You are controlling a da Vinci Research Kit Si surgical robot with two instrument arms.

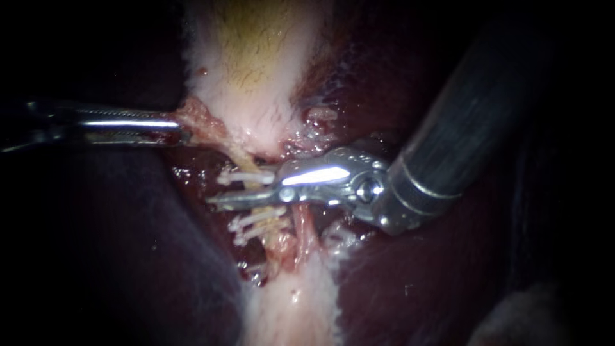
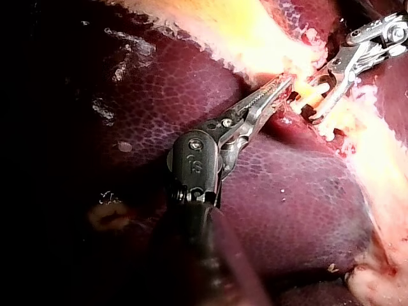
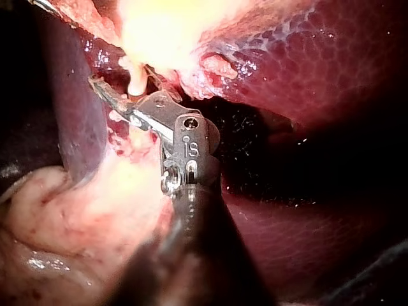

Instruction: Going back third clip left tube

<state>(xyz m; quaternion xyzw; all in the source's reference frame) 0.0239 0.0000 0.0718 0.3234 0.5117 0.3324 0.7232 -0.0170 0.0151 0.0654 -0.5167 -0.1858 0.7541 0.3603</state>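
**Q:** State of each instrument?

**A:** The left instrument [image 1: 182,131] has long, ridged steel jaws, clenched on a ragged pink flap [image 1: 198,118] at the narrow end of the gallbladder [image 1: 256,57]. The right instrument [image 1: 246,189] has smooth, polished jaws on a pinned hinge. They are released, with a gap between them. The lower jaw lies across the left tube [image 1: 259,195]. The upper jaw's tip is hard to make out behind glare.

**Q:** Location of the task item?

**A:** The left tube is thin, yellowish and stringy. It runs from the gallbladder's neck down to a pale, fuzzy band of tissue [image 1: 295,301]. Three white clips cross it. The top clip [image 1: 246,176] is just above the lower jaw, and the two lower clips [image 1: 256,218] are close together below that jaw. A redder strand [image 1: 306,230] lies just beside it.

**Q:** Surroundings and limits?

**A:** The liver [image 1: 128,256] is dark purple, glossy and finely mottled. Both shafts are cut off at the edges. In the right wrist view only one jaw shows.
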